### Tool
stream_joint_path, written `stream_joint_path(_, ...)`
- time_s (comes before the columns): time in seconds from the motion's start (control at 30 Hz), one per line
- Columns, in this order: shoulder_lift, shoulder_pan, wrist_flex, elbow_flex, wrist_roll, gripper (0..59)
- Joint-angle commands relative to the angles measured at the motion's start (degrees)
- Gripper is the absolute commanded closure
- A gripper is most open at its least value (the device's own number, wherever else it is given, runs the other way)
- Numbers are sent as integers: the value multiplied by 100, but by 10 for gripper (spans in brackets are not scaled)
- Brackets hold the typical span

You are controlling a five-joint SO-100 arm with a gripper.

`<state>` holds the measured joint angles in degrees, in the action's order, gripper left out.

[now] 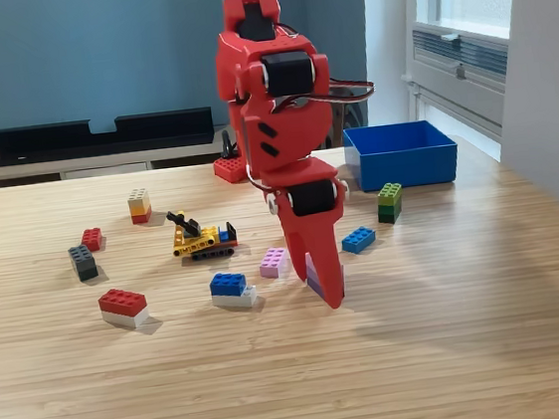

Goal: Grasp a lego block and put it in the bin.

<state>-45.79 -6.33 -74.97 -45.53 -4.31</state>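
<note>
My red gripper (333,299) points straight down in the middle of the table. Its fingers are open but, seen edge-on, overlap in one narrow tip with no gap showing, and nothing is seen between them. It stands right in front of a purple and pink lego stack (310,270), hiding most of it; I cannot tell whether they touch. A pink block (274,262) and a blue-on-white block (231,289) lie just to the exterior view's left of the tip. The blue bin (400,155) sits at the back right and looks empty.
More blocks lie scattered: blue (359,239), green (390,202), red-on-white (123,308), grey (83,262), small red (91,238), tan-on-red (139,205). A yellow tracked lego vehicle (202,237) stands left of centre. A white wall (547,91) bounds the right.
</note>
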Motion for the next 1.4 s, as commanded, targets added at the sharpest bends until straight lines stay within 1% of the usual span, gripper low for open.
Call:
stream_joint_path(0.03, -141, -185, -44, 378, 62, 201)
stream_joint_path(0.13, -141, -272, -44, 387, 132, 211)
stream_joint_path(0.3, -132, -316, -44, 387, 211, 246)
stream_joint_path(0.67, -132, 35, -35, 343, 0, 248)
stream_joint_path(0.83, -132, 53, -9, 299, -62, 281)
stream_joint_path(0.97, -132, 9, 44, 264, -35, 285)
stream_joint_path(1.17, -132, -26, 53, 264, -44, 306)
stream_joint_path(1.33, -132, -26, 62, 290, -53, 348)
stream_joint_path(1.4, -132, -26, 70, 281, -35, 380)
